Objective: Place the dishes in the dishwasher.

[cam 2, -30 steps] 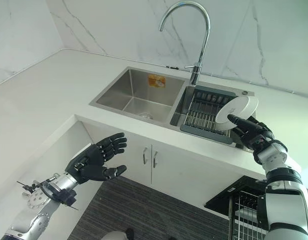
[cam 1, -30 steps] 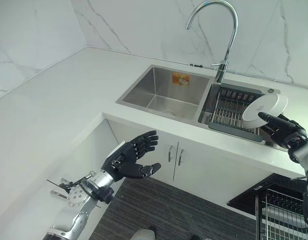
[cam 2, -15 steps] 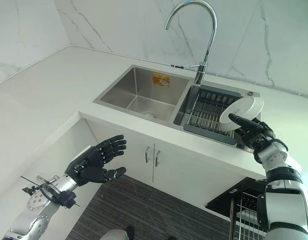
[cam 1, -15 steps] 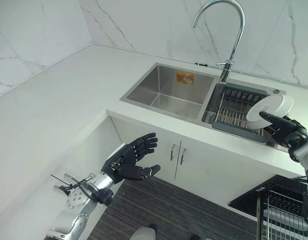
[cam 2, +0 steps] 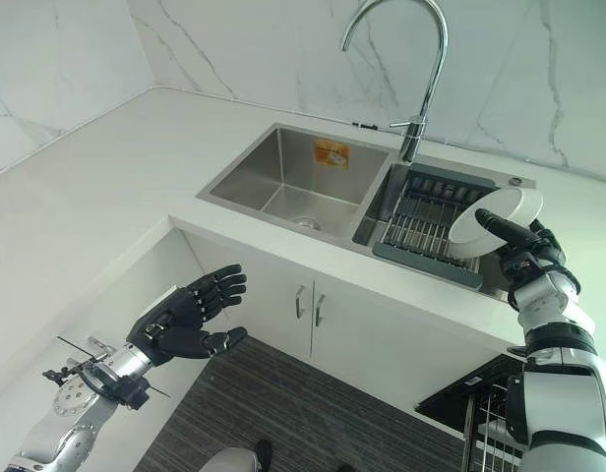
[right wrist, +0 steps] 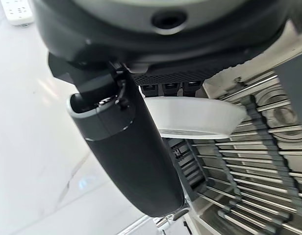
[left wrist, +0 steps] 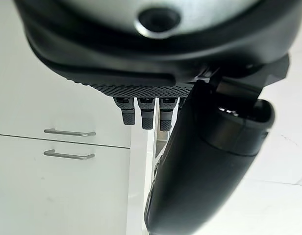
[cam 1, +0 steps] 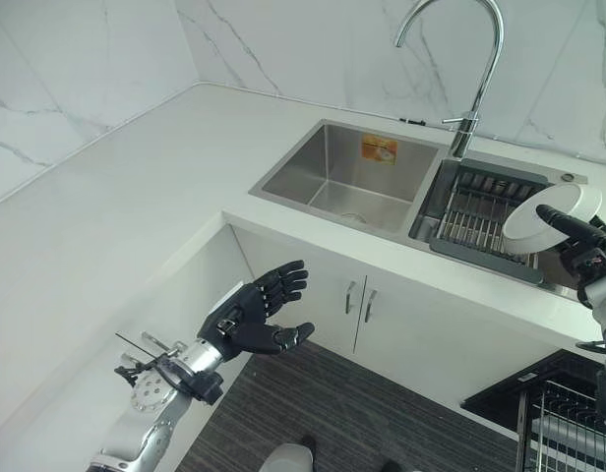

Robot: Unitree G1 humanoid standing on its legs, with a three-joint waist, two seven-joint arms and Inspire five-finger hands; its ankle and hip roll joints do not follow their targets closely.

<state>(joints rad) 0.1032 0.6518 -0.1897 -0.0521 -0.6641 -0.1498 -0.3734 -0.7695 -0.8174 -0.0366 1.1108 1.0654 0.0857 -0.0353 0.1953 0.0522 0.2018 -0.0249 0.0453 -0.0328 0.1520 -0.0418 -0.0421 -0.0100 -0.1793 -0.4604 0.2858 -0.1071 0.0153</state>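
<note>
While your right hand point(cam 2: 527, 258) pinches the white dish point(cam 2: 495, 213) above the drying rack point(cam 2: 428, 218) set in the sink's point(cam 2: 298, 182) right basin, your left hand point(cam 2: 182, 323) hangs spread and empty beside the cabinet doors point(cam 2: 318, 320).

The tall faucet point(cam 1: 458, 69) arches over the far rim of the sink point(cam 1: 352, 172). The drying rack point(cam 1: 480, 211) (dark, ribbed) fills the right basin. Left counter point(cam 1: 106, 187) lies bare.

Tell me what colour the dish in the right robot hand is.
White. The dish held by the right robot hand shows best in the right eye view.
</note>
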